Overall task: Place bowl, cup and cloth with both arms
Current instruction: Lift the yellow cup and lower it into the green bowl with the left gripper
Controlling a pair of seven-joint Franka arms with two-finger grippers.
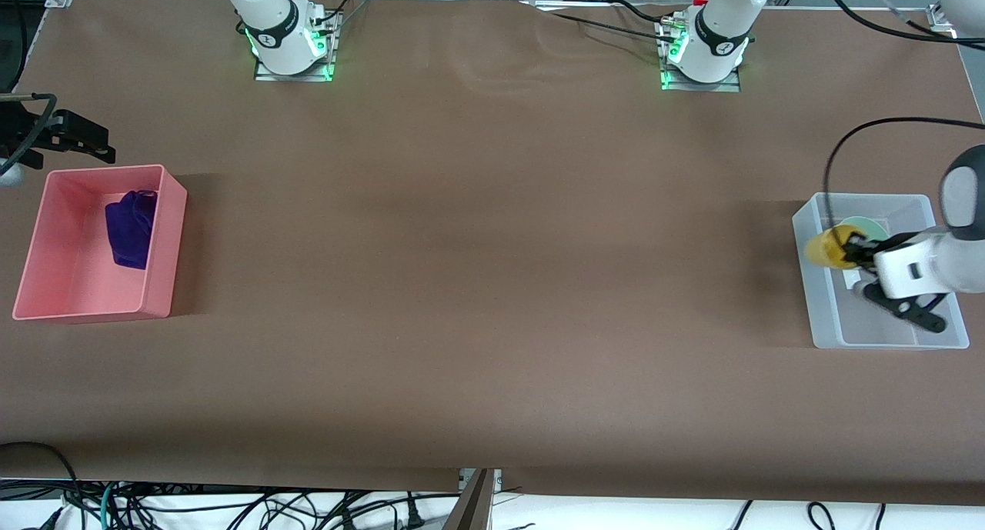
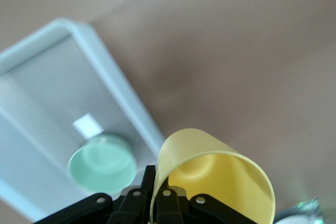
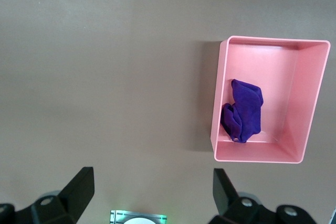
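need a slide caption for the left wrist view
Left gripper pinching the yellow cup beside the clear bin holding the green bowl.

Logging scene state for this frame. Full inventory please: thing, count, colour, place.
soft fabric cloth: one, deep purple, crumpled in the pink bin.
rectangular pink plastic bin: one, at the right arm's end of the table.
small round bowl: one, pale mint green, in the clear bin.
rectangular clear plastic bin: one, translucent, at the left arm's end.
handleless round cup: one, bright yellow, held over the clear bin's edge.
table: one, brown.
left gripper: shut on cup's rim.
right gripper: open, waiting above the table beside the pink bin.
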